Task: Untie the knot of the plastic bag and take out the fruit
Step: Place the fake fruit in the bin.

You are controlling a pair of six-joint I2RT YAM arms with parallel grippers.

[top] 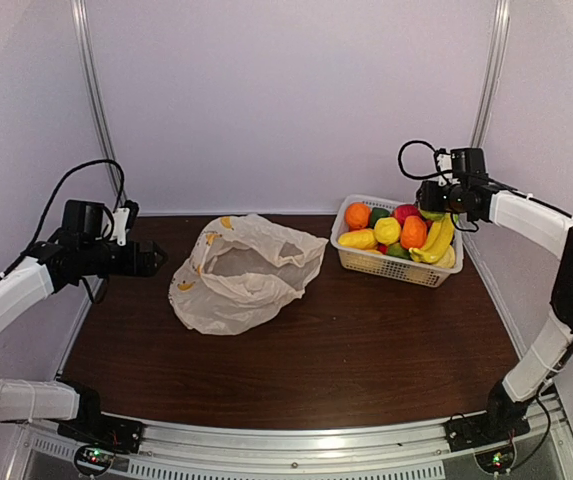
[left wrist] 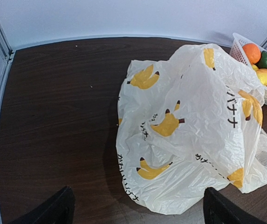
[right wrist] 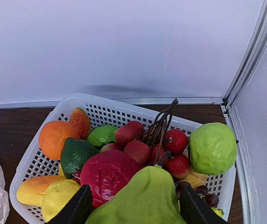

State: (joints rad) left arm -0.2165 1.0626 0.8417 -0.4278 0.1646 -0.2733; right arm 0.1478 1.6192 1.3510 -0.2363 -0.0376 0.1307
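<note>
Top external view, reading from the left: your left gripper point(top: 149, 258) hangs near the left edge of the table point(top: 366, 350) with its fingers spread wide (the left wrist view shows both tips well apart). Near it, to the right, the plastic bag point(top: 246, 275) lies crumpled on the wood, its mouth gaping. Further right, the white basket point(top: 391, 265) sits at the back, heaped with the fruit point(top: 387, 231). Over its right end, your right gripper point(top: 431, 197) pinches a green pear point(right wrist: 142, 196) between its fingers.
</note>
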